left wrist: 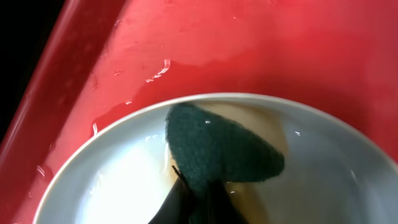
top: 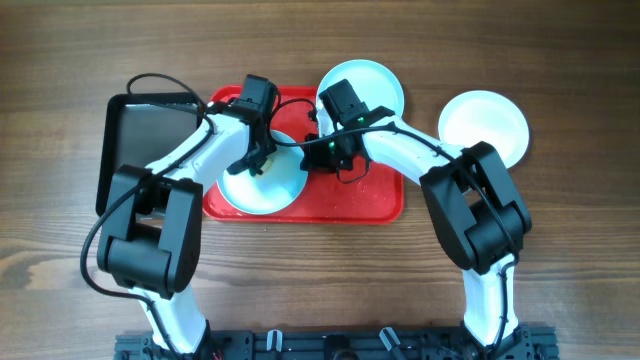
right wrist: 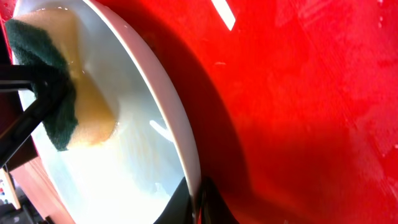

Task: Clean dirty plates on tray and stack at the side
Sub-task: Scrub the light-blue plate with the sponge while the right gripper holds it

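Judging handling first: the pale aqua-mint round shallow plate (top: 262,192) looks stiff and light, likely hard plastic. It is wet inside, so treat it as slippery. The raised rim is the only sensible hold, since the flat well gives nothing to pinch.

The right gripper (right wrist: 198,200) is clamped on that rim; the rim runs straight into the gap between its fingers, and the plate's well spreads away to one side of them. The plate sits in the large red rectangular plastic tray (right wrist: 298,112), directly under both grippers, and the tray floor is beaded with water.

The left gripper (left wrist: 191,202) is closed on a yellow sponge with a dark green scouring face (left wrist: 217,149), which lies on the plate's inner surface just ahead of its fingertips. The sponge is soft and will squash and drag. My guess is that the plate skates on the wet tray if the rim hold slackens.

Two more round plates lie beyond the right gripper — one (top: 365,85) at the tray's far edge, where I can't tell if it rests on the lip, and one (top: 485,125) on the wooden table (top: 560,250), well off to the right. A black tray (top: 140,135) lies outboard of the left gripper.
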Tool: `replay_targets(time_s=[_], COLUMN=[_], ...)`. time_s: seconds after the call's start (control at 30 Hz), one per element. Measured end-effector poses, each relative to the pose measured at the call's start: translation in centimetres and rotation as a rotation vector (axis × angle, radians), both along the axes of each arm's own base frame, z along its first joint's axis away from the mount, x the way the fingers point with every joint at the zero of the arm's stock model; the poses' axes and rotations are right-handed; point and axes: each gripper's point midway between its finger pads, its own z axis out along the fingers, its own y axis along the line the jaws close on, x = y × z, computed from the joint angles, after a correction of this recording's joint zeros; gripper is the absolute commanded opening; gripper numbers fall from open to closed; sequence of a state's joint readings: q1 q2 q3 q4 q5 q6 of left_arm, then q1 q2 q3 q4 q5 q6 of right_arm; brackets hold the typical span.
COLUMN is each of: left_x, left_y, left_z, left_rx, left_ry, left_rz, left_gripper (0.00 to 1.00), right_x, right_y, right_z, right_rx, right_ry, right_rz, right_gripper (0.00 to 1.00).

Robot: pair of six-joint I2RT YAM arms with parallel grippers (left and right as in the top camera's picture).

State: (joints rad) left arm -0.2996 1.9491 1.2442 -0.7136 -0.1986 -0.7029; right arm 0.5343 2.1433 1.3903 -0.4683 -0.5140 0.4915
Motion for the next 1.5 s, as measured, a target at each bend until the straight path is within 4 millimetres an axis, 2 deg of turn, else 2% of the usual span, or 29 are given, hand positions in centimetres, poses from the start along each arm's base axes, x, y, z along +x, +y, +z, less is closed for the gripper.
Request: replay_targets(time_s=[0.13,0.2,0.3,0.33,0.4,0.5,0.57,0.67,0.8,0.9,1.0,1.13,1.2,1.3,1.37,1.43,1.47,1.5], left_x=[-0.5,-1.5,-4.3,-5.0,-5.5,-5.6,-5.7,-5.7,-4.8,-3.5,-2.8,-2.0,-1.5,0.5,2.1,3.5,4.1,4.2], left_y=[-1.8,-4.1,-8.5,-9.4,-10.1,-9.9,-9.2,-6.9,-2.9,1.5,4.6,6.2,6.0,4.6,2.4,-0.4,-3.8,-5.7], left_z=[-0.1,0.1,0.3,0.3,0.5,0.6,0.3,-0.4,-0.5,-0.2,0.3,0.6,0.7,0.7,0.6,0.6,0.8,1.0], left_rx=[-0.18,-0.331,-0.581,-0.634,-0.683,-0.7,-0.674,-0.558,-0.314,-0.058,0.118,0.271,0.29,0.266,0.189,0.083,-0.057,-0.135], left_ry=[0.072,0.096,0.138,0.149,0.146,0.147,0.17,0.23,0.238,0.19,0.157,0.125,0.105,0.034,-0.019,-0.064,-0.108,-0.129], left_rz=[-0.288,-0.438,-0.63,-0.668,-0.709,-0.719,-0.685,-0.541,-0.339,-0.184,-0.108,-0.088,-0.093,-0.138,-0.231,-0.361,-0.442,-0.499], left_gripper=[0.04,0.04,0.04,0.04,0.04,0.04,0.04,0.04,0.04,0.04,0.04,0.04,0.04,0.04,0.04,0.04,0.04,0.04], right_x=[-0.2,-0.1,-0.1,-0.1,-0.2,-0.2,-0.2,-0.2,-0.2,-0.2,-0.2,-0.6,-0.6,-0.5,-0.2,0.4,0.5,0.5], right_y=[-0.4,-0.6,-0.6,-0.6,-0.7,-0.7,-0.7,-0.4,0.0,0.0,0.0,1.0,1.0,0.6,0.0,-0.9,-1.0,-1.0], right_z=[-0.1,-0.1,-0.1,-0.1,-0.1,-0.1,-0.1,0.0,0.0,0.0,0.0,0.1,0.1,0.0,-0.1,-0.1,-0.1,-0.1], right_rx=[-0.007,-0.004,-0.004,-0.004,-0.006,-0.006,-0.004,0.002,0.006,0.006,0.008,0.027,0.028,0.022,0.017,0.014,0.013,0.012], right_ry=[0.014,0.02,0.018,0.019,0.021,0.022,0.021,0.012,0.005,0.005,0.005,0.003,0.007,0.018,0.028,0.031,0.032,0.03], right_rz=[-0.001,-0.003,-0.001,0.0,0.004,0.003,0.004,0.009,0.016,0.014,0.014,0.03,0.029,0.014,-0.006,-0.029,-0.031,-0.031], right_gripper=[0.04,0.04,0.04,0.04,0.04,0.04,0.04,0.04,0.04,0.04,0.04,0.04,0.04,0.04,0.04,0.04,0.04,0.04])
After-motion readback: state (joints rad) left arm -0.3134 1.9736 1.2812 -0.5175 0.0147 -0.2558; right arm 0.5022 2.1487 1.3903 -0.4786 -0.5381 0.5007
